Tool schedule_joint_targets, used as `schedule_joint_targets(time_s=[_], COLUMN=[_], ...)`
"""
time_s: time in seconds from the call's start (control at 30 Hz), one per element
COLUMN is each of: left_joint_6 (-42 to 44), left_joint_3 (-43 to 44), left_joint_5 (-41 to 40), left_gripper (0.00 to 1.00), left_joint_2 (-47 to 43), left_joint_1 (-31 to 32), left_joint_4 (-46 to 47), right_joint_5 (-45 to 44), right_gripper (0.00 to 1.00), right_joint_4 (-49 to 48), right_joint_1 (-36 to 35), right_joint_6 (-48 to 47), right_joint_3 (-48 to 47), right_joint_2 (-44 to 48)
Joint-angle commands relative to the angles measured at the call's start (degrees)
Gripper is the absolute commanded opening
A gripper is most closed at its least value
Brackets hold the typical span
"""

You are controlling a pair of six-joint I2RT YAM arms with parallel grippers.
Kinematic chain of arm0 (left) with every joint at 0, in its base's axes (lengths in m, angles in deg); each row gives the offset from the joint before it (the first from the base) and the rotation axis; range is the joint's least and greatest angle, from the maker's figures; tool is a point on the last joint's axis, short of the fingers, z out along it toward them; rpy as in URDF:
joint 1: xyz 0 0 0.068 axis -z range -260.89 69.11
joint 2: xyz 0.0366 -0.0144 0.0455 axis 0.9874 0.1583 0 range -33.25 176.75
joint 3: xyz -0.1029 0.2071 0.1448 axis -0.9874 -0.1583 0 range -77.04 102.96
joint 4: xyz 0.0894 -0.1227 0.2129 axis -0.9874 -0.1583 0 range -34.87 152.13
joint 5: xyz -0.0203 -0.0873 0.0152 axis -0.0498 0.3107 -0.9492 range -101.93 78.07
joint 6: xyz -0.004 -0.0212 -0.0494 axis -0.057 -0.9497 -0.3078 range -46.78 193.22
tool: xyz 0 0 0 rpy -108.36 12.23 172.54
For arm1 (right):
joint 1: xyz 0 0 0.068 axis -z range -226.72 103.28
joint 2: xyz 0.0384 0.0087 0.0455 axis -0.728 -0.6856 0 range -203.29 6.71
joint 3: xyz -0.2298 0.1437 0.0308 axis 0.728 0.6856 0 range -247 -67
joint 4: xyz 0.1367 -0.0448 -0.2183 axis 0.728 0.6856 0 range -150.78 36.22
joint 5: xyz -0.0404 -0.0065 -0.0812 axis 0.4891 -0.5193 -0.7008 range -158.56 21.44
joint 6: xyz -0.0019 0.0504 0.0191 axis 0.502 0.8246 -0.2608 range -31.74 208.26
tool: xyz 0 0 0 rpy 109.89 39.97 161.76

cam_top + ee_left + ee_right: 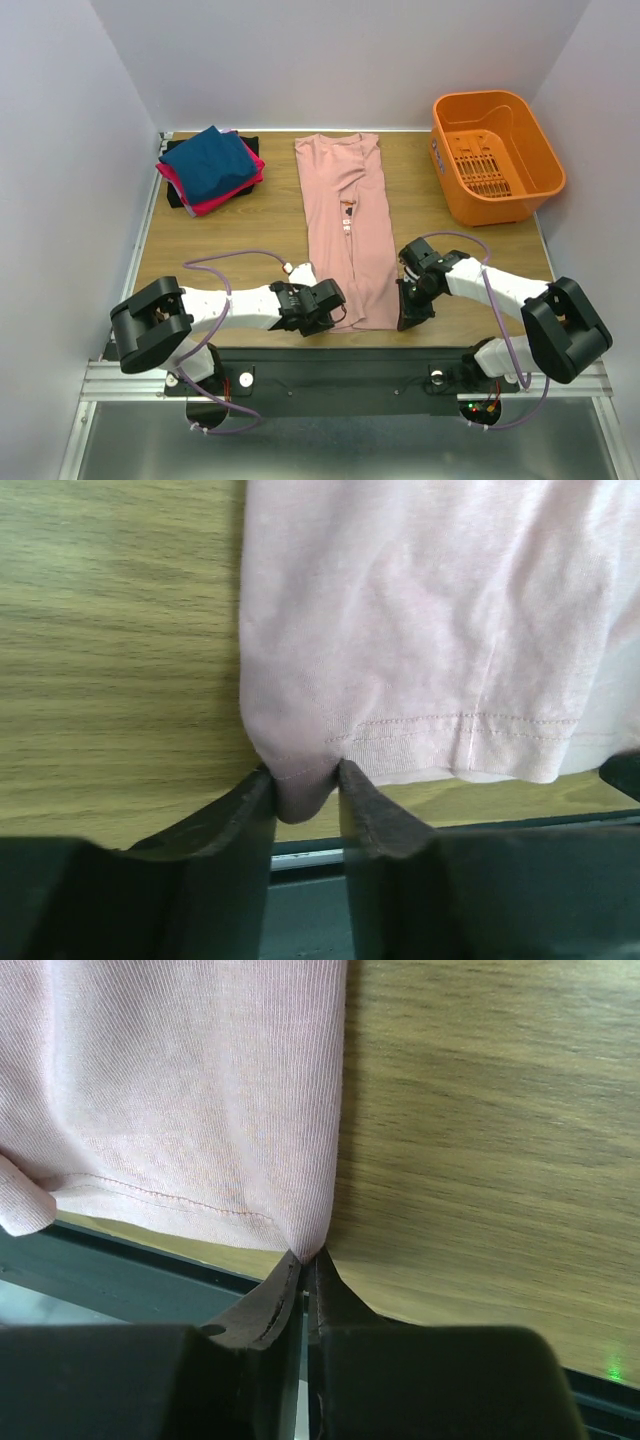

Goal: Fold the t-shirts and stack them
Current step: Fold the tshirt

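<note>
Pink tee (338,215) is light, limp, drapey; L gripper (305,788) clamps a hem-corner bunch between its fingers, R gripper (304,1260) pinched near-flat on the other corner, prob. holding, so corners = right hold.

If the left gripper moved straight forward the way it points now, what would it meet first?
The pink t-shirt: the left gripper pinches its hem corner, so it would likely push into that cloth at once. What lies beyond is unclear.
</note>
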Motion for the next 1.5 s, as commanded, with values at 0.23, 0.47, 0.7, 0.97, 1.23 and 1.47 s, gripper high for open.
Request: schedule_joint_targets(time_s=[0.23, 0.47, 0.7, 0.97, 1.23, 1.47], left_joint_6=[0.2, 2.0, 5.2, 13.6, 24.4, 30.8], left_joint_3=[-0.3, 0.9, 3.5, 5.2, 14.0, 21.7], left_joint_5=[-2.0, -2.2, -1.5, 3.0, 7.0, 8.4], left_gripper=[0.17, 0.00, 0.00, 0.00, 0.00, 0.00], left_joint_2=[3.2, 1.8, -1.0, -4.4, 1.6, 8.0], left_joint_1=[-0.1, -0.1, -2.2, -11.8, -18.2, -24.7], left_joint_4=[-3.1, -2.7, -2.8, 1.7, 0.6, -1.1], right_joint_5=[-0.6, -2.1, -4.5, -7.8, -13.5, -18.5], right_gripper=[0.00, 0.01, 0.00, 0.00, 0.00, 0.00], right_joint_4=[-1.3, -1.2, -1.1, -1.2, -1.9, -2.3], right_joint_1=[-0.5, -0.4, -0.5, -0.4, -0.3, 0.8], right_joint_6=[-1.0, 1.7, 5.2, 4.0, 2.0, 0.0], right_joint_3=[-1.3, -4.1, -9.3, -15.8, -24.5, -31.5], right_joint_2=[0.8, 4.9, 6.3, 0.0, -7.4, -13.4])
